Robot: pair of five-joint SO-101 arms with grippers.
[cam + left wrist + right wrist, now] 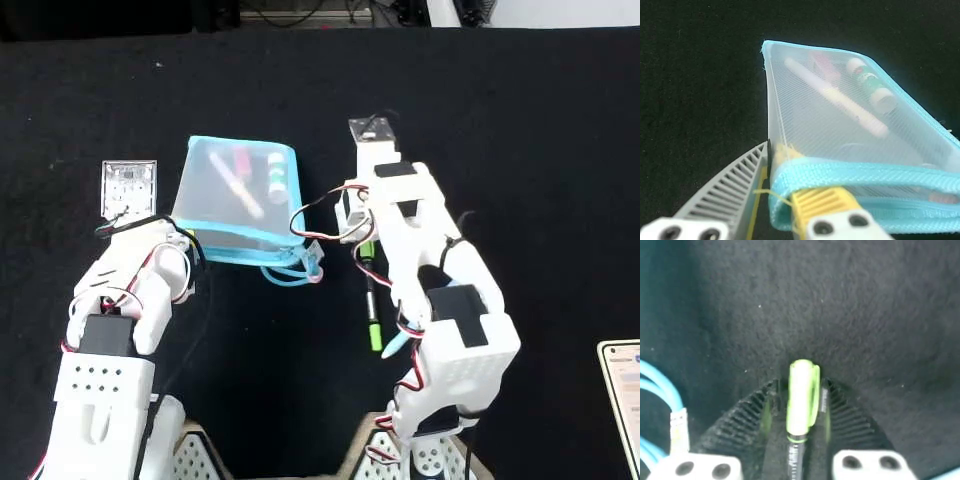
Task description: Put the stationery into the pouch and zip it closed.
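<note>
Blue trim edges the see-through pouch (235, 200) (840, 130), which is held up at one corner over the black cloth surface (520, 130) in front of the left arm. Three things show through its mesh: a long pink-and-white pen (238, 185) (840, 102) lying slantwise, a green-and-white tube (276, 172) (871, 85) beside it toward the far corner, and a small red item (241, 158) (822, 65) near the far edge. Along the pouch's near edge the two blue bands stand a little apart, so the mouth is parted. A loop of blue cord (292, 270) (667, 390) trails from the near corner that faces the right arm.

At the pouch's other near corner, the left claw (186, 242) (777, 167) is clenched on the blue band. Its grey finger is on the outside and its yellow finger presses the trim from the other side.

Just beside the cord loop, apart from the pouch, a black pen with green ends (371, 300) (802, 400) lies along the line of the right arm and partly under it. The right claw (365, 250) (800, 384) is closing on this pen at its far green end, a dark ribbed finger on each side of the cap. The pen's other green end points back toward the arm's base.

A phone with a lit screen sits at the surface's right edge, well apart from everything else.
</note>
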